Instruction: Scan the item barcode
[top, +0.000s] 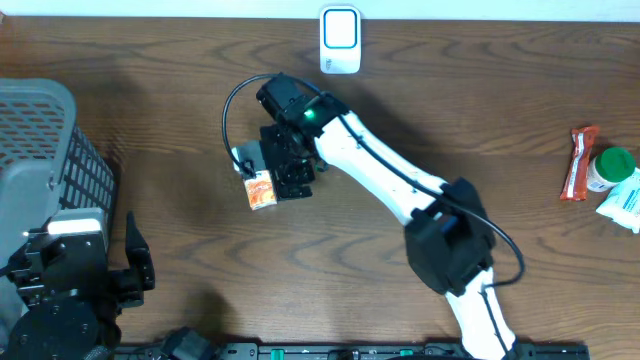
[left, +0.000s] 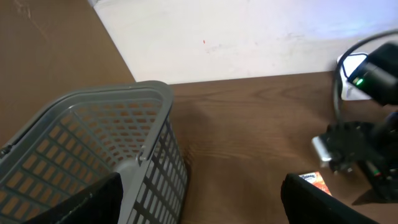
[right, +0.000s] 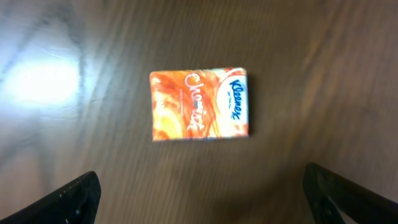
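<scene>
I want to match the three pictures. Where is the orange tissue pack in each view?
Overhead: the orange tissue pack lies left of centre, just left of the right gripper.
Left wrist: the pack shows partly at lower right.
Right wrist: the pack lies flat at the centre.
Shared landmark: the open right gripper near the pack.

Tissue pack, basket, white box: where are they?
tissue pack (right: 199, 104), right wrist view, middle of its orange face.
basket (left: 155, 93), left wrist view, grey rim corner.
white box (top: 340, 40), overhead view, its front.
</scene>
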